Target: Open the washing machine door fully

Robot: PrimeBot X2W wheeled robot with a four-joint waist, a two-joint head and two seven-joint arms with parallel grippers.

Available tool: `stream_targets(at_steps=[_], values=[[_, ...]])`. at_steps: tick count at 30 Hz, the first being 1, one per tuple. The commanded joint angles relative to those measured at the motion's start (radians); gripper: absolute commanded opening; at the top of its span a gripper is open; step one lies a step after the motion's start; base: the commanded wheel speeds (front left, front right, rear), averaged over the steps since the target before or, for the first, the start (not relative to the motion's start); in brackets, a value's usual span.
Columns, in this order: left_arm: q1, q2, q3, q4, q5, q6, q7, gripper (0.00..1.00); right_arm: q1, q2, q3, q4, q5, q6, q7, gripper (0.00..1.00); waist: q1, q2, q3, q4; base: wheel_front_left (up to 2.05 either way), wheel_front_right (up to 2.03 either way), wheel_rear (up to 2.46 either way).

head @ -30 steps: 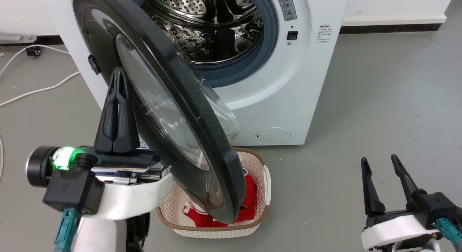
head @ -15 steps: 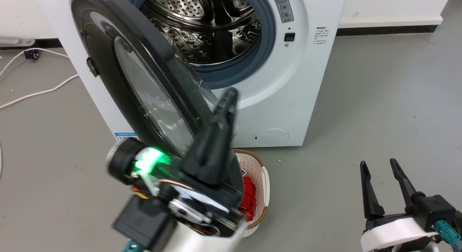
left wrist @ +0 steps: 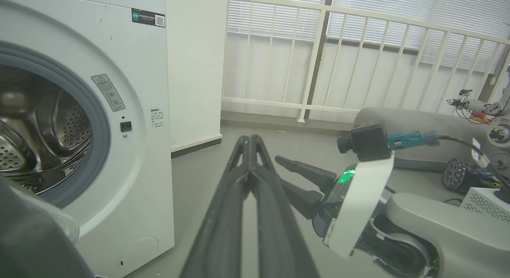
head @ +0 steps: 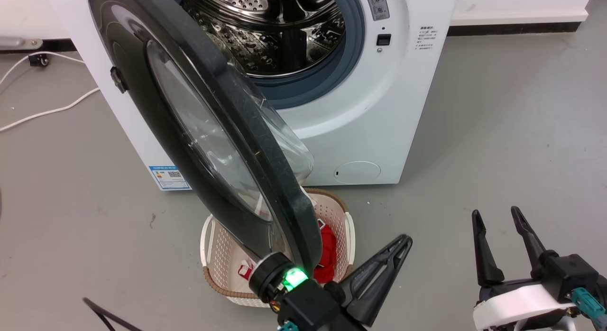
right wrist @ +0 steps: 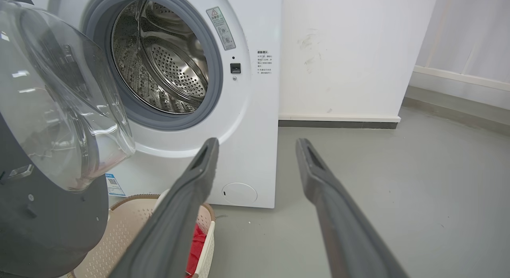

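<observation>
Now you're mid-swing: the one washing machine door [head: 213, 146] stands angled out from the one washing machine [head: 379, 108], above one basket [head: 349, 226]. Of your two grippers, the left gripper [head: 403, 242], near the door's lower edge, is pinched together and empty. The right gripper [head: 495, 211] is spread and empty. Next, I'd say, push the door's inner face wider.

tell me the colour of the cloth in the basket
Red cloth, best seen in the head view.
</observation>
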Motion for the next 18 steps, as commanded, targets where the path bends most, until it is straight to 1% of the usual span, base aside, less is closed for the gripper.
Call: stream_targets(at_steps=[1,7,13,18], values=[[0.009,0.003,-0.004,0.015,-0.001,-0.001,0.0,0.0,-0.017,0.004,0.001,-0.002,0.004,-0.001,-0.002,1.0,0.0,0.0,0.004,-0.001,0.0,0.0,0.0],[0.005,0.002,-0.011,0.117,0.015,0.018,-0.012,0.0,-0.021,0.004,0.009,0.006,0.011,-0.001,-0.008,1.0,0.0,0.0,0.015,-0.01,0.0,0.0,0.0],[-0.01,-0.002,0.024,0.189,0.028,0.072,-0.049,0.0,-0.028,0.004,0.013,0.009,0.019,-0.001,-0.013,1.0,0.0,0.0,0.025,-0.019,0.0,0.0,0.0],[-0.02,-0.002,0.054,0.221,0.036,0.111,-0.083,0.0,-0.029,0.004,0.014,0.011,0.023,-0.001,-0.016,1.0,0.0,0.0,0.031,-0.02,0.0,0.0,0.0]])
